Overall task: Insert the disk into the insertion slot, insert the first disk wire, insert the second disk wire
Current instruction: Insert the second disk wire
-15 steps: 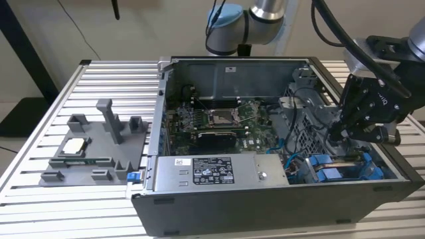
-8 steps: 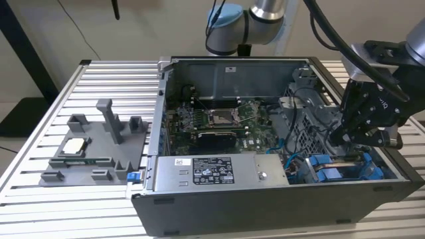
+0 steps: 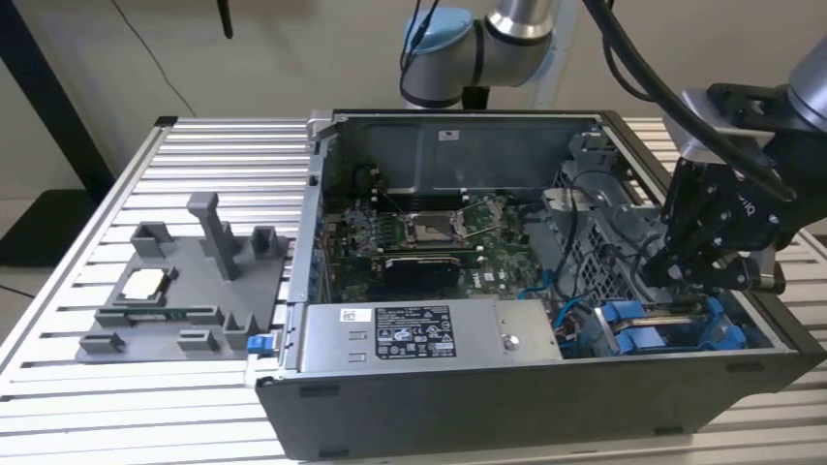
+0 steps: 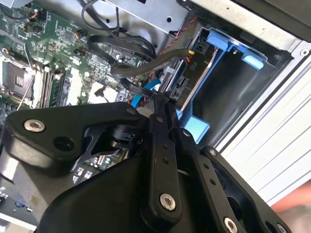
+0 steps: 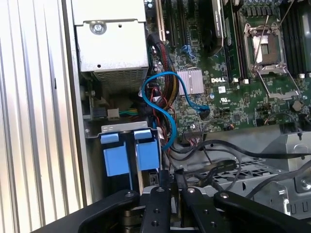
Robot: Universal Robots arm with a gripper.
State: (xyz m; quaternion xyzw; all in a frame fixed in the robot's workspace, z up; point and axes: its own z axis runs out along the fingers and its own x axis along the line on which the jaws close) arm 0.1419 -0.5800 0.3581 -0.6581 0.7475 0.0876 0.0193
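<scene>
Your gripper has its fingers drawn narrow, pinching a black wire at the disk. The disk sits in the blue-railed insertion slot at the case's corner on the exterior view's right; beyond lies the motherboard.

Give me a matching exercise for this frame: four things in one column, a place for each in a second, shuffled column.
1. black gripper
2. silver power-supply box with a white label
3. grey fixture plate with upright posts
4. green motherboard

A. on the slatted table, outside the case
B. on the case floor, centre
C. along the case's near wall
D. over the blue drive bay

Pairs: 1-D, 2-C, 3-A, 4-B
</scene>
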